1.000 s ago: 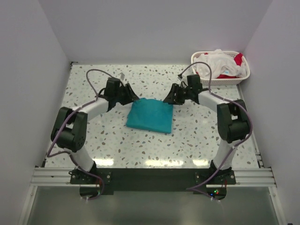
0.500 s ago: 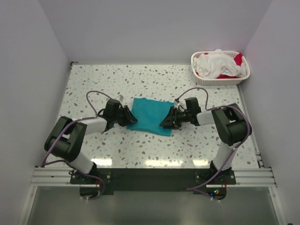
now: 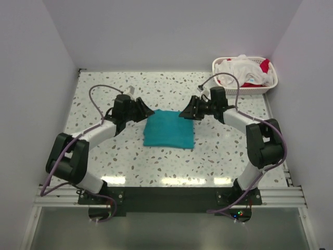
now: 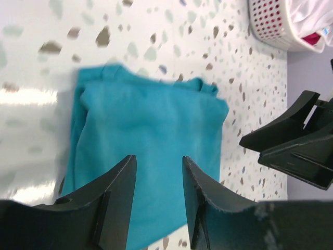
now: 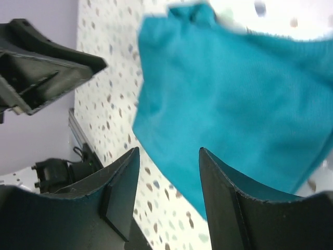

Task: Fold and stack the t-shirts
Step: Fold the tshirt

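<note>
One teal t-shirt [image 3: 168, 129] lying folded flat at centre of speckled surface [image 3: 104, 151]. Left fingers [image 4: 117, 198] standing apart, gripping nothing, hanging over shirt's 10 o'clock corner. Right fingers [image 5: 122, 192] likewise standing apart, empty, hanging over shirt's 2 o'clock corner. Both arms pointing toward each other across shirt's 12 o'clock edge. White and red t-shirts [image 3: 237, 70] lying heaped in white lattice basket [image 3: 244, 90] at surface's 2 o'clock corner, well apart from teal one.
</note>
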`<control>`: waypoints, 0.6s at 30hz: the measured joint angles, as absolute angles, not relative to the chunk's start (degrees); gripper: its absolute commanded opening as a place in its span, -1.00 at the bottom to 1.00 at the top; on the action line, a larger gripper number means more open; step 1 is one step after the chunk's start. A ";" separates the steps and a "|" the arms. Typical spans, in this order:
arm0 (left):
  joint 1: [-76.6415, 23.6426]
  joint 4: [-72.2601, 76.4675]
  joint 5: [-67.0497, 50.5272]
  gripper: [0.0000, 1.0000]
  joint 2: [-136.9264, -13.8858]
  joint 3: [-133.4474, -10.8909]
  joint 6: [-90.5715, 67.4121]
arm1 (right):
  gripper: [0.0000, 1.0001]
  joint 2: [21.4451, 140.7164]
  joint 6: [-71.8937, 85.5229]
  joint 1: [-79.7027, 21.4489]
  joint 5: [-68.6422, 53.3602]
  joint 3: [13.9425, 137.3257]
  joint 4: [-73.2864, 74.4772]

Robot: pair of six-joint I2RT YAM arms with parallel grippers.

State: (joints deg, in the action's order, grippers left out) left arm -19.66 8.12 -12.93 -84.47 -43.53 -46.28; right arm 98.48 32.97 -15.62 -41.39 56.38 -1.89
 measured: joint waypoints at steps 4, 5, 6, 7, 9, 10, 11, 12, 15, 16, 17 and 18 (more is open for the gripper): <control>-19.51 10.20 -14.15 -0.14 -94.17 -53.65 -45.87 | 0.01 102.00 33.10 -15.51 -40.23 64.25 -3.42; -19.44 10.44 -14.31 -0.16 -96.31 -55.05 -45.87 | 0.01 103.35 33.28 -15.46 -39.88 65.23 -3.88; -19.38 10.52 -14.35 -0.17 -97.93 -55.79 -45.89 | 0.01 104.88 33.39 -15.38 -39.46 65.93 -4.25; -19.20 10.59 -14.41 -0.19 -99.81 -56.36 -45.89 | 0.01 106.37 33.41 -15.31 -39.05 66.24 -4.51; -18.59 10.66 -14.63 -0.21 -103.31 -56.60 -45.95 | 0.00 109.89 33.47 -15.00 -38.04 66.30 -4.51; -18.20 10.61 -14.66 -0.21 -104.84 -56.60 -45.95 | -0.01 111.50 33.47 -14.81 -37.67 66.30 -4.32; -17.72 10.57 -14.72 -0.21 -106.30 -56.60 -45.98 | -0.02 113.27 33.43 -14.48 -37.08 66.30 -4.05; -17.26 10.52 -14.81 -0.21 -107.59 -56.62 -46.02 | -0.02 114.80 33.39 -14.02 -36.64 66.30 -3.84; -15.94 10.83 -16.51 -0.18 -108.90 -57.32 -46.74 | -0.03 115.79 33.12 -12.51 -37.63 66.67 -3.31; -15.68 10.68 -16.95 -0.16 -108.88 -57.65 -46.74 | -0.02 115.48 32.51 -12.29 -36.84 67.00 -2.44; -15.40 10.28 -17.43 -0.13 -108.86 -58.04 -46.65 | -0.01 115.11 31.73 -12.19 -36.23 67.35 -1.43; -15.20 9.41 -17.72 -0.04 -108.47 -58.30 -46.30 | 0.01 114.39 30.85 -12.08 -35.03 67.51 0.01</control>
